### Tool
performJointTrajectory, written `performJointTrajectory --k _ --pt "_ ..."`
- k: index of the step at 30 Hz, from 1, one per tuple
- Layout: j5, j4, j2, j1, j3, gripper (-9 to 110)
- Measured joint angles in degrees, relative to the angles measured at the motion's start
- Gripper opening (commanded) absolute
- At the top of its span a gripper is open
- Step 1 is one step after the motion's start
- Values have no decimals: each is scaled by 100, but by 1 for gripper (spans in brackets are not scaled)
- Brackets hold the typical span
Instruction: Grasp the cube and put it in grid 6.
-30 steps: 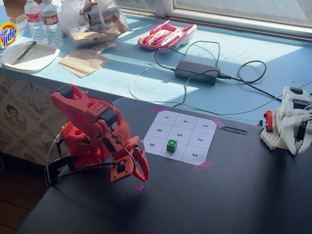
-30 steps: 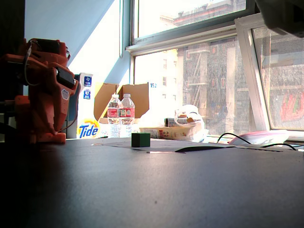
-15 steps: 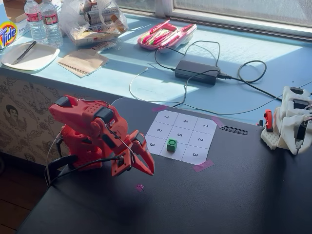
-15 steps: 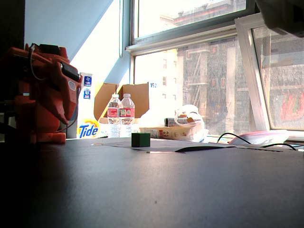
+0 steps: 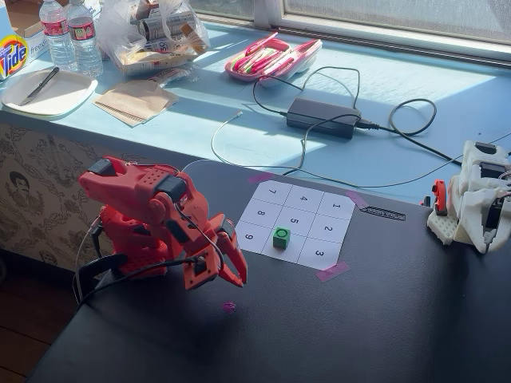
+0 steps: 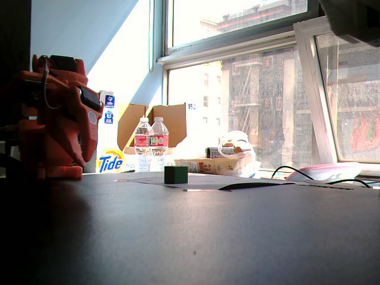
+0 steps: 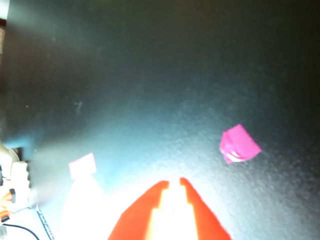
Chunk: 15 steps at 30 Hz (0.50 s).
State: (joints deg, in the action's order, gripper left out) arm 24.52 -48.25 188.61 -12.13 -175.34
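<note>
From a fixed view I see the cube (image 5: 281, 237) sitting on the paper grid (image 5: 296, 223), on the square below 5 – well apart from my red arm (image 5: 152, 219). The wrist view misses the cube; it shows my jaws nearly pressed together over the dark tabletop (image 7: 150, 75) near a pink tape bit (image 7: 239, 144).

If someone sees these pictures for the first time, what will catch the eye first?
The bright red arm crouches at the left of the black table in a fixed view, its claw hanging low, shut and empty. Right of it, a small green cube sits on the white numbered grid.
</note>
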Motion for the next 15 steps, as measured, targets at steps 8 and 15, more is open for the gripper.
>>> performJointTrajectory --k 8,15 --pt "176 -70 0 0 0 2" --pt "193 -70 0 0 0 2"
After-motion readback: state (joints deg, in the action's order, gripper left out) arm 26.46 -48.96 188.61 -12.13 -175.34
